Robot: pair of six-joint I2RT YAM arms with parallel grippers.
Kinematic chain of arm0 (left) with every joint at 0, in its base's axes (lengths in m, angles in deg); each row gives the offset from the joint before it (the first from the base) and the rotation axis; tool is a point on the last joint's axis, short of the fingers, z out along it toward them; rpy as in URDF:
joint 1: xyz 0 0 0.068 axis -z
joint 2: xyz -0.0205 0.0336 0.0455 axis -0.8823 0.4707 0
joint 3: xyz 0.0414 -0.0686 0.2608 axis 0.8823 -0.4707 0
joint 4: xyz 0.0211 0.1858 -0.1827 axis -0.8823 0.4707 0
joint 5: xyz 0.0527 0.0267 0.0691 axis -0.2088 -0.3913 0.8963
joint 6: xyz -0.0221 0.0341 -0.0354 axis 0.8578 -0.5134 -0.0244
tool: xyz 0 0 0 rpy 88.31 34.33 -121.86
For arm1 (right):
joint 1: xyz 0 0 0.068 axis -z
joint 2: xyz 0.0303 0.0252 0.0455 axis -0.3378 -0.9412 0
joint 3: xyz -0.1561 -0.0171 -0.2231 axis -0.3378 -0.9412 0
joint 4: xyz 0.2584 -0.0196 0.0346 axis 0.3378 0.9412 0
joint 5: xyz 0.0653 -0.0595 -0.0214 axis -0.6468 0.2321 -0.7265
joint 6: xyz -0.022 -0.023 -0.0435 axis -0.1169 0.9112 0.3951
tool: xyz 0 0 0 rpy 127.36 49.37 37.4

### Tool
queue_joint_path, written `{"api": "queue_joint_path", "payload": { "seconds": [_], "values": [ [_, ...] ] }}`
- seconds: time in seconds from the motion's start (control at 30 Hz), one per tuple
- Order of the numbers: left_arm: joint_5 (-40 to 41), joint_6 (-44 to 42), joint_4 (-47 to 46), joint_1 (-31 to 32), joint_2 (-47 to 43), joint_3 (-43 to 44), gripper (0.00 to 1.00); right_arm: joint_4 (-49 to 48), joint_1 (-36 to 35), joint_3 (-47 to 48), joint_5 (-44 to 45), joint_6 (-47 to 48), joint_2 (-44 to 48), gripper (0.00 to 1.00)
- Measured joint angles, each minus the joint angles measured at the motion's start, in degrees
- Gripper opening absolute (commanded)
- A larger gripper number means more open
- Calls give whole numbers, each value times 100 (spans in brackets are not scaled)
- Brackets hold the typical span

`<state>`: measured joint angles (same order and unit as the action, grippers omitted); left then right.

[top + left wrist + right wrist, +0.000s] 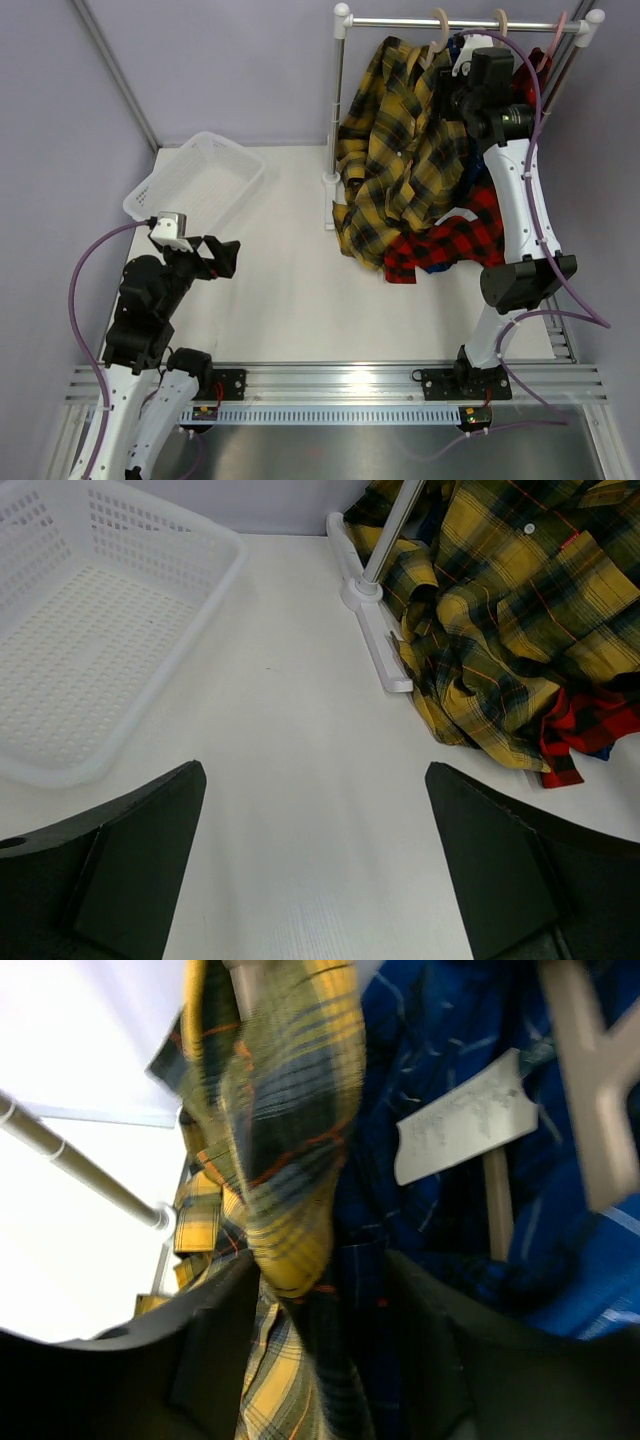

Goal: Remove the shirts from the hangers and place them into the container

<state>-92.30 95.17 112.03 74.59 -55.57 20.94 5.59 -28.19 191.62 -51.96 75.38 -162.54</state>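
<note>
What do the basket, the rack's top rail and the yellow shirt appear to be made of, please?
Basket: translucent white plastic, likely, moulded with slots. Rail: shiny metal, judging by its gleam. Yellow shirt: soft matte woven cloth; it folds and drapes.

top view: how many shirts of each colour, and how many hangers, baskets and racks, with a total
yellow-and-black shirt: 1
red-and-black shirt: 1
blue shirt: 1
hangers: 3
basket: 1
rack: 1
total: 8
</note>
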Motion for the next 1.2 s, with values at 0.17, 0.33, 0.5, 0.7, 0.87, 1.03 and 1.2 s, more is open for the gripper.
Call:
{"api": "queue_joint_path", "payload": {
  "seconds": [0.17, 0.33, 0.5, 0.7, 0.87, 1.03, 1.2],
  "values": [
    [-42, 17, -22, 2, 0, -22, 99, -35, -7, -151, -358, 133, 2, 29],
    [-59, 22, -39, 2, 0, -22, 99, -22, -7, -170, -544, 232, 28, 12],
    [-68, 26, -42, 17, 0, -22, 99, 72, -7, -170, -673, 286, 162, 2],
    [-70, 33, -42, 28, 2, -22, 99, 90, -7, -391, -970, 304, 901, 0],
    [-72, 33, -42, 35, 15, -24, 99, 350, -7, -629, -1130, 291, 1705, 0],
    [-74, 35, -48, 35, 50, -24, 99, 11, -7, -1987, -1298, 138, 2658, 0],
    [-98, 37, -87, 39, 223, -35, 99, 120, -7, -3200, -1661, -162, 3626, 0]
  ]
}}
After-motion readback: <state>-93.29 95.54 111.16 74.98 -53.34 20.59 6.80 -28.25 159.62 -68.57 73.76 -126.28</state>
